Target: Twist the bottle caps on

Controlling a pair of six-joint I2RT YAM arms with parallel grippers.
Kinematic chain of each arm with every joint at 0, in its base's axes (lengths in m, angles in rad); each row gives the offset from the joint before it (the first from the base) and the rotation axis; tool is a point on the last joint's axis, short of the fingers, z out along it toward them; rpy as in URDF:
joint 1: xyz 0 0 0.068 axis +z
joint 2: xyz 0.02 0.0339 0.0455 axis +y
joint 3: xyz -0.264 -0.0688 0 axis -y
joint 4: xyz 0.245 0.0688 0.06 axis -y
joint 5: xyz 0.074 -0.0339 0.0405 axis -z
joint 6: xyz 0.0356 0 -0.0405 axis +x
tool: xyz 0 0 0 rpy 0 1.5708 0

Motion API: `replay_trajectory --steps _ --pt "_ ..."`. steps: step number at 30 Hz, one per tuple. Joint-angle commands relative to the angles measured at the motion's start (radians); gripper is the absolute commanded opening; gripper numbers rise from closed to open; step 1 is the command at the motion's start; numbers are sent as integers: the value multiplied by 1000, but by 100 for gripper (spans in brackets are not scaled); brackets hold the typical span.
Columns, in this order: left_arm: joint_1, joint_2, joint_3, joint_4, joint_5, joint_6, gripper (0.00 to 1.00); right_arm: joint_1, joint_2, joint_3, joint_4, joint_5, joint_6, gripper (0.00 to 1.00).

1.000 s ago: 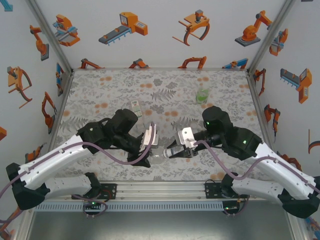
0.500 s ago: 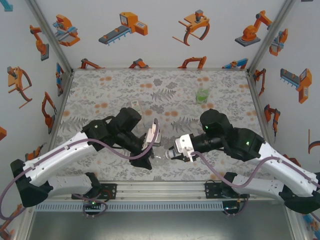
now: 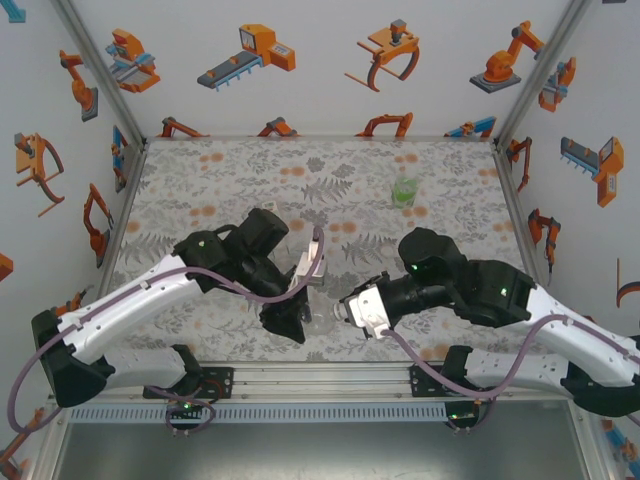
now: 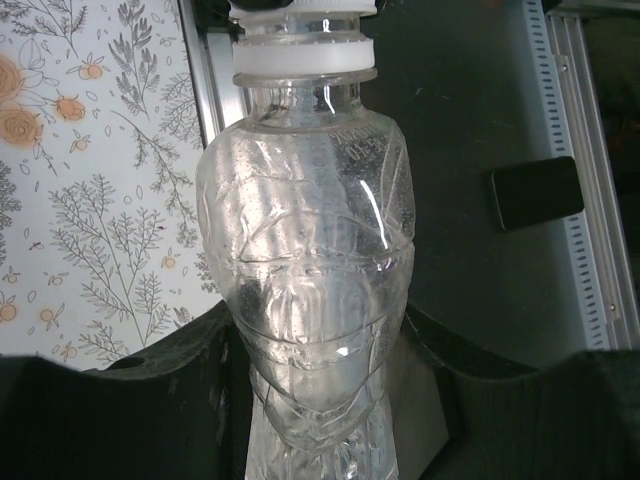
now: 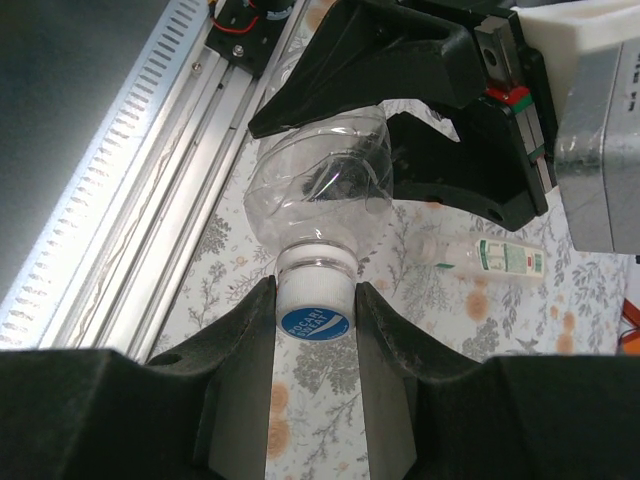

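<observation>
The plain clear bottle [image 4: 310, 250] lies sideways in the air near the table's front edge, with my left gripper [image 4: 315, 400] shut on its body. A white cap with a blue printed top [image 5: 315, 305] sits on the bottle's neck, and my right gripper [image 5: 315, 312] is shut on that cap, one finger on each side. In the top view the left gripper [image 3: 298, 315] and right gripper [image 3: 343, 310] face each other across the bottle [image 3: 318, 318]. The white-and-green labelled bottle [image 5: 490, 257] lies on the table behind. The green-labelled bottle [image 3: 405, 190] stands at the back right.
The aluminium rail [image 3: 320, 385] runs along the near edge just below the held bottle. Patterned walls close the table on three sides. The floral table top [image 3: 220, 180] lies open at the back left.
My right wrist has rolled with the cap between its fingers and shifted slightly toward the front edge. The left gripper has turned a little, still holding the bottle.
</observation>
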Motion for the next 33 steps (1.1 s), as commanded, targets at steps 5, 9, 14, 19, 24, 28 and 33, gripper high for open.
replay_trajectory --steps 5,9,14,19,24,28,33 --pt "11 -61 -3 89 1 37 0 14 18 17 9 -19 45 0" --pt "8 -128 -26 140 -126 55 0 14 29 13 67 -43 240 0" --pt "9 -173 -27 160 -203 76 0 14 47 2 129 -11 564 0" --pt "6 -184 -29 168 -248 93 0 14 30 -31 238 95 915 0" --pt "3 -219 -78 257 -296 70 0 14 -14 -89 331 312 1378 0" --pt "3 -240 -111 320 -319 47 0 14 -11 -113 319 433 1766 0" --pt "3 -248 -146 374 -362 30 0 8 -35 -189 227 520 2279 0"
